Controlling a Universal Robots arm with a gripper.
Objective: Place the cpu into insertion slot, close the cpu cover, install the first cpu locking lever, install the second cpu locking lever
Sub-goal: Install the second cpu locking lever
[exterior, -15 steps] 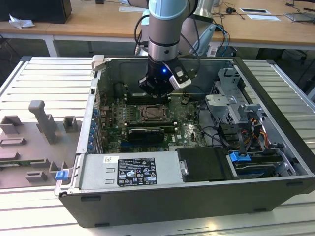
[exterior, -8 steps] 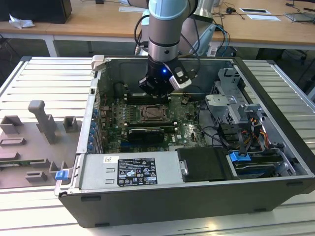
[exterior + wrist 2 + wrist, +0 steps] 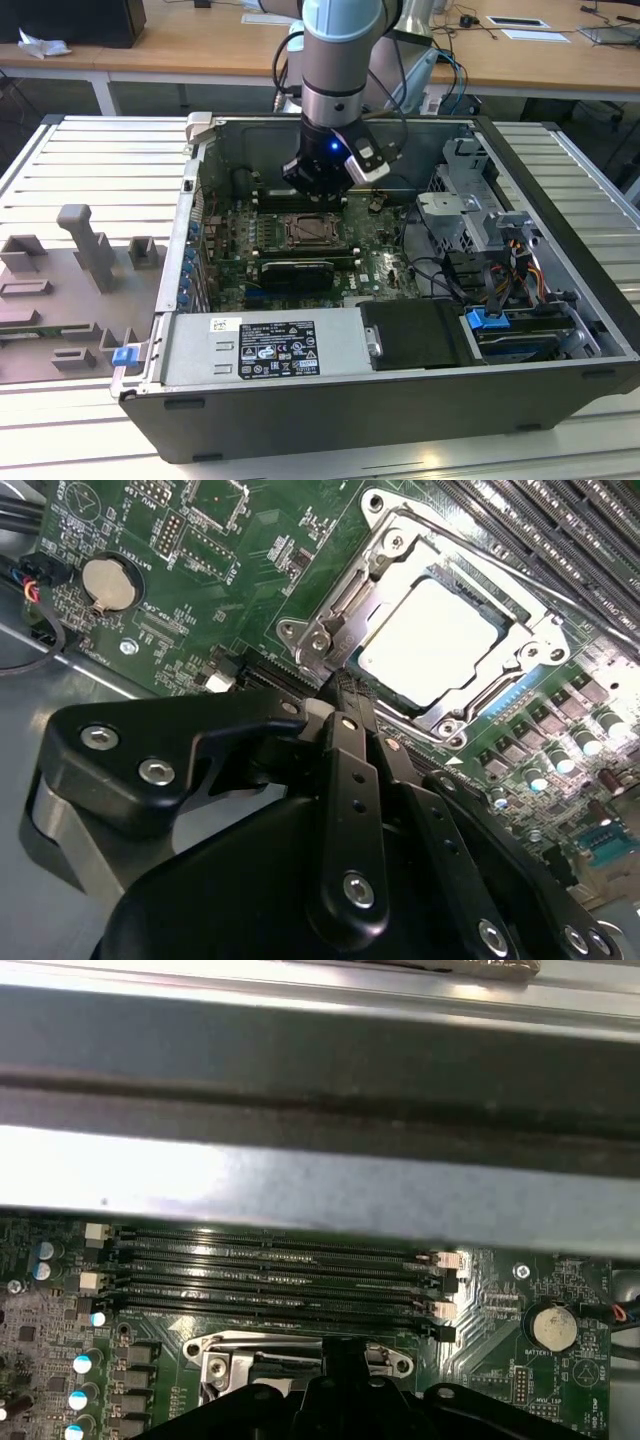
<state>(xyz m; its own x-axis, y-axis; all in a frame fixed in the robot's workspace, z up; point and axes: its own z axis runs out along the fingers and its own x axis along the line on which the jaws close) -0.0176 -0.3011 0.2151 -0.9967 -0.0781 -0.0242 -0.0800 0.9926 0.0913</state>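
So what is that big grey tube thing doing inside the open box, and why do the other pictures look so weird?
The grey tube is a robot arm. Its black gripper reaches into an opened computer case. The other two pictures come from cameras riding on the arm's wrist, so they look close up. In the second wrist view, the square silver-grey cpu sits in its socket under a shiny metal cpu cover on the green circuit board. The gripper holds nothing there.

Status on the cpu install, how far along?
Done: the cpu sits in the insertion slot, and the cpu cover looks closed flat over it. In hand: the gripper is at the socket's edge, holding nothing visible. Left: I can't tell from these views whether either locking lever is latched.
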